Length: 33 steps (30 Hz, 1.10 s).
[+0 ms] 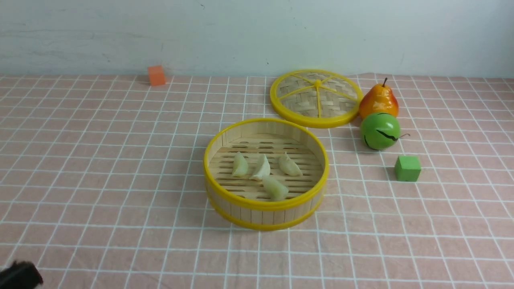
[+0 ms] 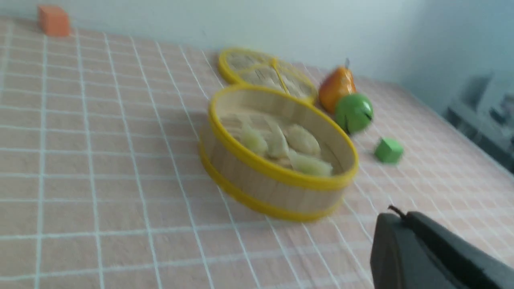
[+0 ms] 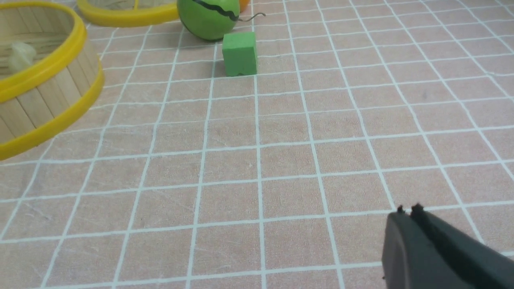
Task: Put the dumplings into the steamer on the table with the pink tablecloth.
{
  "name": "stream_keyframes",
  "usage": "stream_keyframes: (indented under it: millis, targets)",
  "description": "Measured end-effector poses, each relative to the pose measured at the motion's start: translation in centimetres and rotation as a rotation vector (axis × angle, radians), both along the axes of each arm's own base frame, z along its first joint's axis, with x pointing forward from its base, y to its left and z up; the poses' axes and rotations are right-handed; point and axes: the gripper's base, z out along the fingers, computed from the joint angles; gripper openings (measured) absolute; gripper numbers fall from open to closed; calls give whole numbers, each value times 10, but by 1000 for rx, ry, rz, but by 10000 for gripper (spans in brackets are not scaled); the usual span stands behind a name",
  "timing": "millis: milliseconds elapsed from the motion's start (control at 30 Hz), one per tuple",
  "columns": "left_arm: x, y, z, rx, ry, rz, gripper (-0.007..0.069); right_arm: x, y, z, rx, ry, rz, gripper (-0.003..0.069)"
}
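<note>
A: We're seeing all four dumplings (image 1: 263, 171) lying inside the steamer (image 1: 266, 204), mid-table (image 1: 80, 168)

B: Agreed; left jaws (image 2: 395, 212) and right jaws (image 3: 407, 209) are sitting clenched, empty, both well clear, left side nearer

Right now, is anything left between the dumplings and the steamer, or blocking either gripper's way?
Nothing visible. All four dumplings already lie on the slatted floor of the steamer. The left gripper and right gripper are shut, empty, over bare pink tablecloth.
</note>
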Motion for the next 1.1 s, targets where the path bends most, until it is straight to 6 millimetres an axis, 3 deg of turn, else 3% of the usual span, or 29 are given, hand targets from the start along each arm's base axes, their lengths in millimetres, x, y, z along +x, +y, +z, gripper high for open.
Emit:
stream_keyframes:
  millis: [133,333,667,1100]
  targets:
    - [10,9,-20,-15,-63,205,-14,0,0,0,0,0,0,10]
    - [13,21,-52,93,0,404,-14,0,0,0,0,0,0,19]
    - [6,25,-81,178,217,429,-14,0,0,0,1,-1,0,34]
    - [5,24,-82,227,223,408,-14,0,0,0,1,-1,0,49]
